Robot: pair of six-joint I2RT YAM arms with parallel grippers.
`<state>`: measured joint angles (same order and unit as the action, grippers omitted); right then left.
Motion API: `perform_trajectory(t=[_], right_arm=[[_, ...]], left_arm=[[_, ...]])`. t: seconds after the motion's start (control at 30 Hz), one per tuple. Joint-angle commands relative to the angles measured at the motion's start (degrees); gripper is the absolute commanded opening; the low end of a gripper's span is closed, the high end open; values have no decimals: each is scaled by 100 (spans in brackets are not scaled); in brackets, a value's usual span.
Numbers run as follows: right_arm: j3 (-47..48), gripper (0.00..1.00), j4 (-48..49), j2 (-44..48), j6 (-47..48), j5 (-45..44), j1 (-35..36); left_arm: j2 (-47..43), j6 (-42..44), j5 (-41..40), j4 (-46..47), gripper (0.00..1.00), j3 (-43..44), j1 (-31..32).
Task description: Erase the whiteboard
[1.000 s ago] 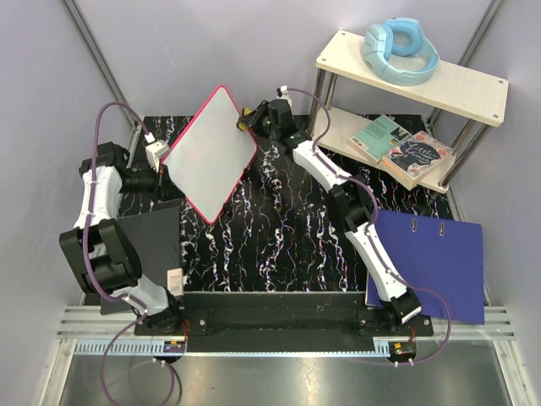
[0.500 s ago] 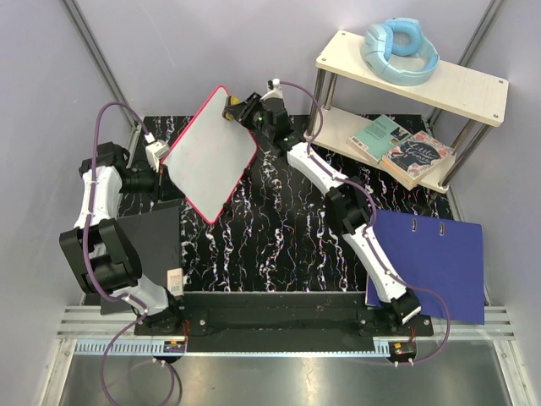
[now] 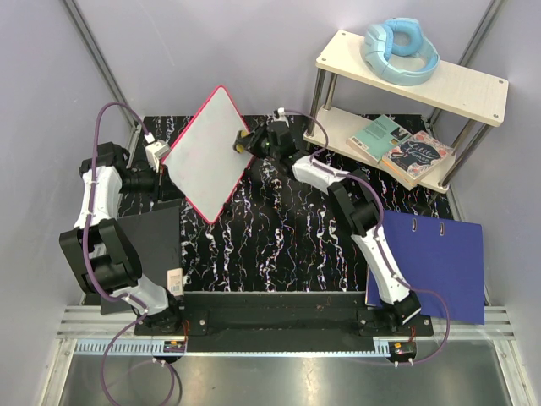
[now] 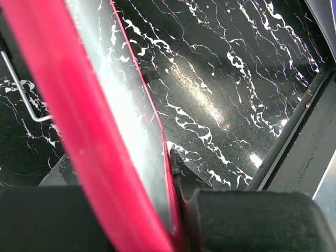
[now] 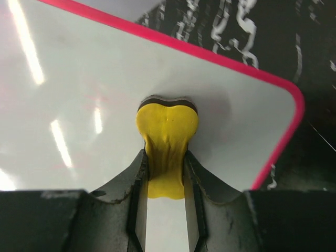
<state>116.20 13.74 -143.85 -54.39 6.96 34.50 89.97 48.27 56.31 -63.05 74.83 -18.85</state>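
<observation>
A: What's over the far-left part of the desk (image 3: 287,228)?
B: The whiteboard (image 3: 207,156), tilted up, with the left claw (image 3: 167,167) clamped on its left edge.
A: And the right claw (image 5: 165,163)?
B: Clenched on a yellow eraser pad (image 5: 167,123), which is pressed to the board face near its right corner.

whiteboard (image 4: 84,136): red rim blurred, cut off at top and bottom
yellow sponge (image 5: 167,131): lower part hidden between the right gripper (image 5: 166,163) fingers
book (image 3: 418,155) title: too small to read

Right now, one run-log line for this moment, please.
left gripper: shut on whiteboard edge, board tilted | right gripper: shut on yellow eraser | eraser: pressed against whiteboard face
</observation>
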Motion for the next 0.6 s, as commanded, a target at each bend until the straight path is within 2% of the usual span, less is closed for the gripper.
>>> perform_trajectory(t=[0.0, 0.17, 0.3, 0.57], right_arm=[[-563, 0, -424, 15, -10, 227, 303], [-826, 0, -416, 15, -98, 411, 303], [-1231, 0, -56, 330, -28, 447, 303], [-2426, 0, -38, 1921, 649, -54, 145]], left_arm=[[73, 842, -1421, 187, 0, -223, 180], [99, 824, -1439, 196, 0, -205, 180], [143, 789, -1474, 258, 0, -214, 171], [205, 877, -1466, 275, 0, -267, -57]])
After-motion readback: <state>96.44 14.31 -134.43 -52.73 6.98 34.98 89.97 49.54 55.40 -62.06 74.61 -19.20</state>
